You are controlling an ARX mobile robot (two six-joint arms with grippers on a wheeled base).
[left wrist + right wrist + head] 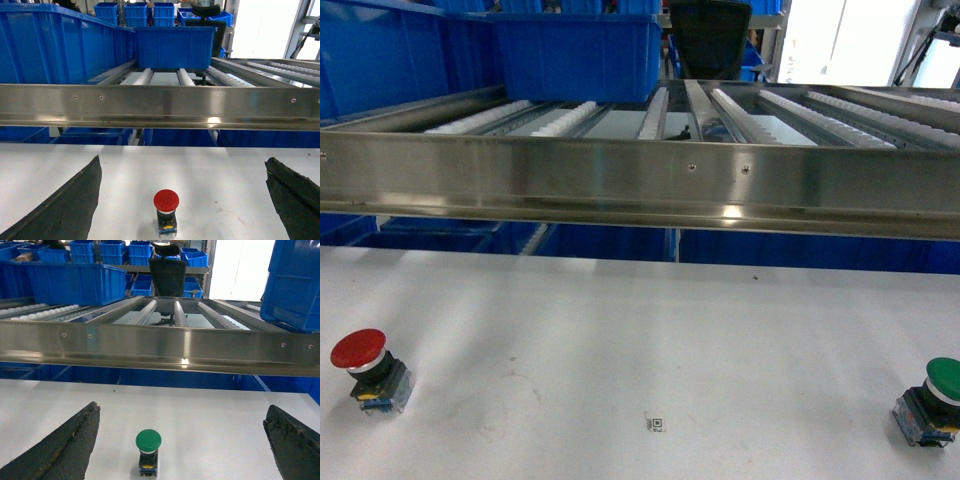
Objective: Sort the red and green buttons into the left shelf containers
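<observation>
The red button point(365, 368) stands upright on the white table point(650, 330) at the front left, and the green button point(932, 398) stands at the front right. Neither gripper shows in the head view. In the left wrist view the red button point(166, 210) sits low between the wide-apart black fingers point(70, 205) of my left gripper point(182, 160), which is open and touches nothing. In the right wrist view the green button point(148, 450) stands left of centre inside my open right gripper point(183, 406). Large blue tubs point(575, 55) point(172, 47) rest on the roller shelf behind.
A steel rail point(640, 185) fronts the roller shelf across the table's far edge. More blue tubs sit under it point(610, 245). Small blue bins point(135, 12) and a black chair point(710, 35) stand further back. A blue tub point(295, 285) overhangs at the right.
</observation>
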